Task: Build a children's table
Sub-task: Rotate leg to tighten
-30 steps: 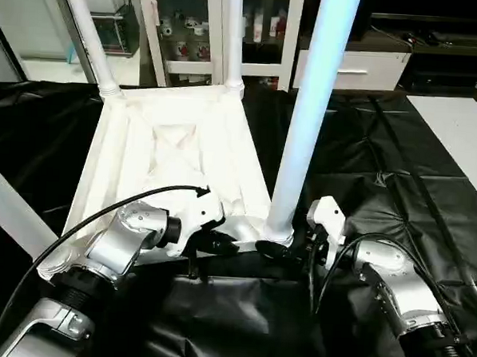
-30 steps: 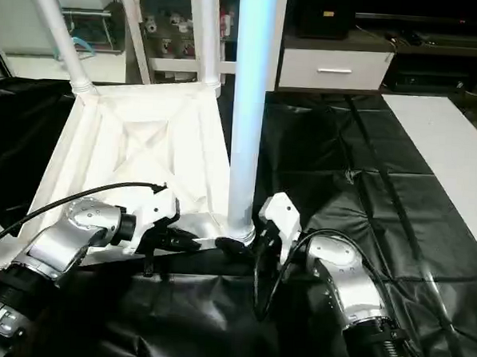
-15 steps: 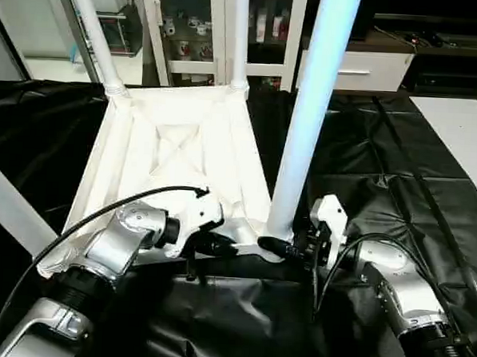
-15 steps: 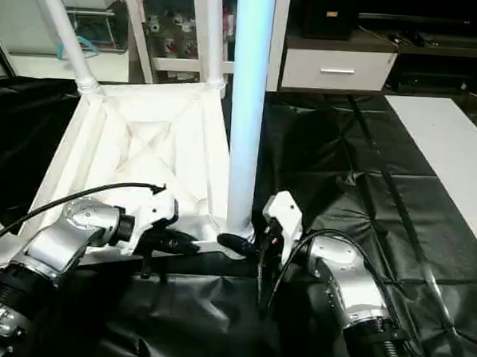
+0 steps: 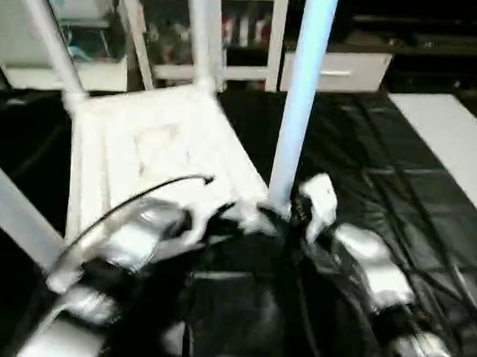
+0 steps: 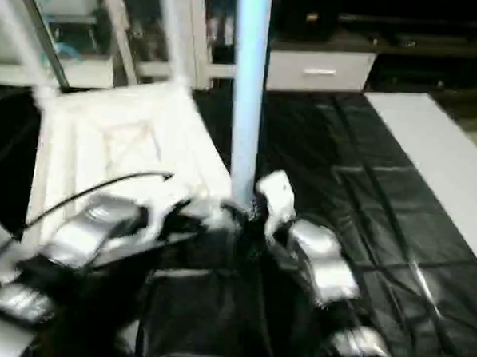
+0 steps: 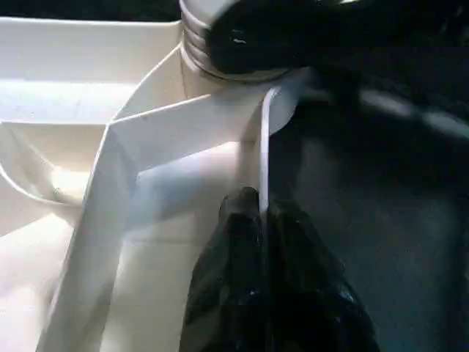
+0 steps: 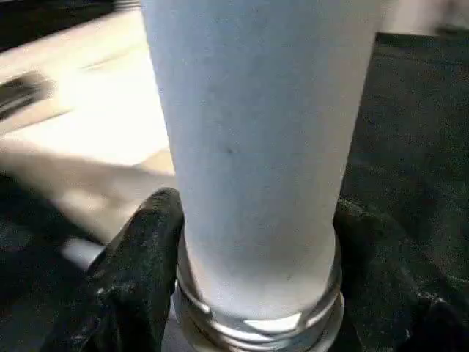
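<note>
The white tabletop (image 5: pixel 152 142) lay upside down on the black-covered worktop (image 5: pixel 431 173), ribbed underside up. Legs stood upright in its sockets: two at the far corners, one at the near right corner (image 5: pixel 303 94), and another crossed the pic's left edge. The left end effector (image 7: pixel 260 220) was closed, pinching the tabletop's thin near rim just beside that near right corner socket. The right end effector (image 8: pixel 256 242) gripped the near right leg at its base, one black finger (image 8: pixel 143 257) each side, just above the ringed collar (w/ both fingers touching the tube). A white cabinet (image 5: pixel 206 25) stood beyond the worktop.
</note>
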